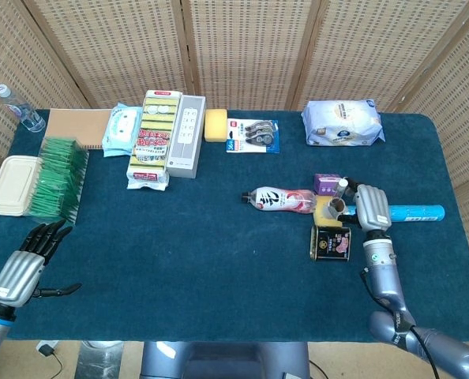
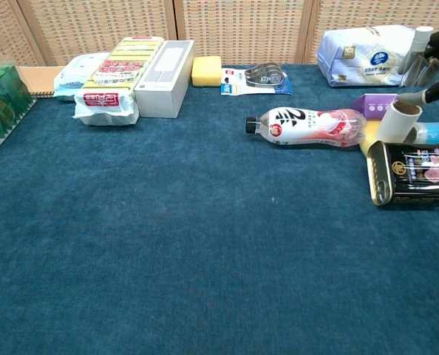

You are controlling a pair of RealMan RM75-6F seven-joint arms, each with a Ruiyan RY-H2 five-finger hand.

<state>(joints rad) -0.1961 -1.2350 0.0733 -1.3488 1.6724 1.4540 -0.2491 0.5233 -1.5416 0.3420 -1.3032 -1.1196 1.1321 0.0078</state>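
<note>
My right hand [image 1: 366, 207] hovers over the cluster at the right of the table, fingers closing around a clear bottle with a white cap. In the chest view its dark fingers [image 2: 437, 59] hang at the top right, with the thumb tip reaching to the rim of a cardboard roll [image 2: 397, 118]. The roll [image 1: 336, 208] stands on a yellow sponge [image 1: 323, 212], just left of the hand. A black can [image 1: 331, 243] lies in front of it. My left hand [image 1: 25, 264] rests open at the front left edge, fingers spread, touching nothing.
A pink bottle [image 1: 280, 200] lies left of the roll, with a purple box [image 1: 327, 184] behind it and a blue tube [image 1: 416, 213] to the right. Wipes pack [image 1: 342, 122], tape pack [image 1: 253, 134], sponges and boxes [image 1: 167, 134] line the back. Green packs [image 1: 57, 175] and a tray [image 1: 9, 183] sit at the left.
</note>
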